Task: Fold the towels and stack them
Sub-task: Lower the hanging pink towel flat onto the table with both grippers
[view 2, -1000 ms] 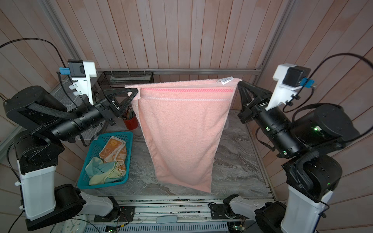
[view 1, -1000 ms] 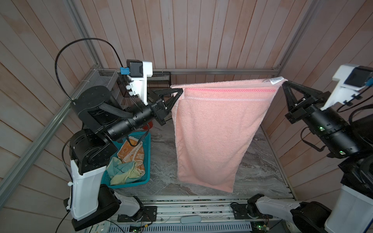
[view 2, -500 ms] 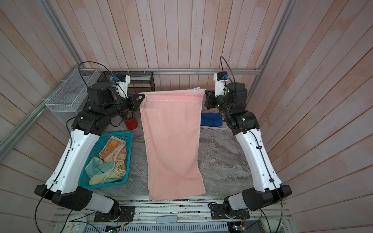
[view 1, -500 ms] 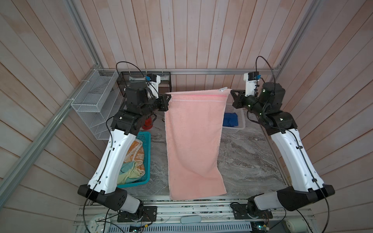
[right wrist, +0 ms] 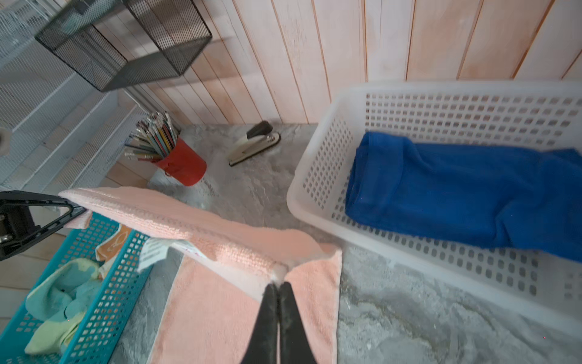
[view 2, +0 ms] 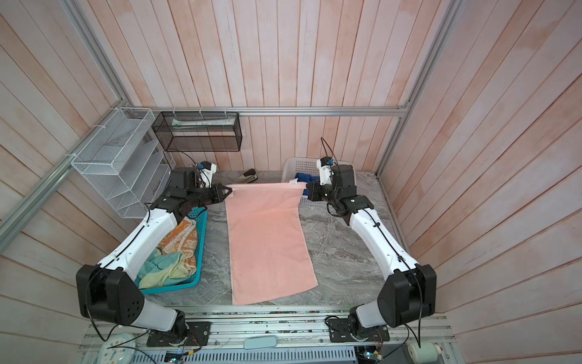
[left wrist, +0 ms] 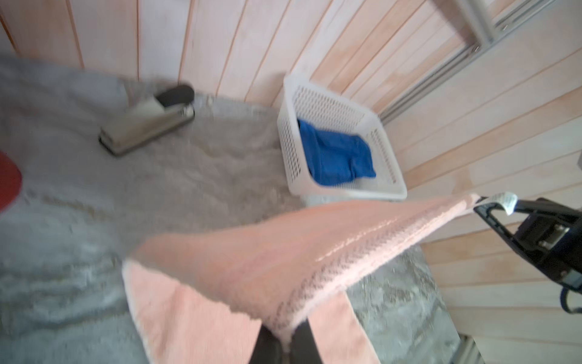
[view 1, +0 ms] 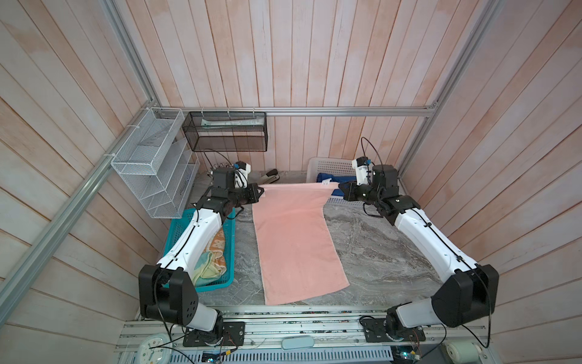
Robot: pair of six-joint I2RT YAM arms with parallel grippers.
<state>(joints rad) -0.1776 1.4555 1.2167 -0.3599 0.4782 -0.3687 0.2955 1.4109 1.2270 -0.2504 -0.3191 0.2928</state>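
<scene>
The salmon-pink towel (view 1: 293, 242) lies long and flat down the middle of the grey table (view 1: 393, 252). It runs from 12 o'clock to 6 o'clock in both top views. Only its far edge is lifted off the table.

The left gripper (view 1: 260, 193) pinches the far corner at 11 o'clock. The right gripper (view 1: 341, 189) pinches the other far corner at 1 o'clock. Both have their jaws pressed tight on the cloth. They hold the corners wide apart, so the edge is straight and the towel has no big wrinkles. I think this gets it ready to fold. The far edge could be carried toward 6 o'clock and laid on the near edge.

The blue towel (right wrist: 456, 195) looks folded inside the white basket (view 1: 329, 164) at 1 o'clock, just behind the right gripper. That is likely the place for finished towels.

The orange bunny towel (view 2: 181, 234) and the yellow-and-teal towel (view 2: 160, 268) sit crumpled in the teal basket (view 2: 170, 287) at 9 o'clock, waiting for their turn.
</scene>
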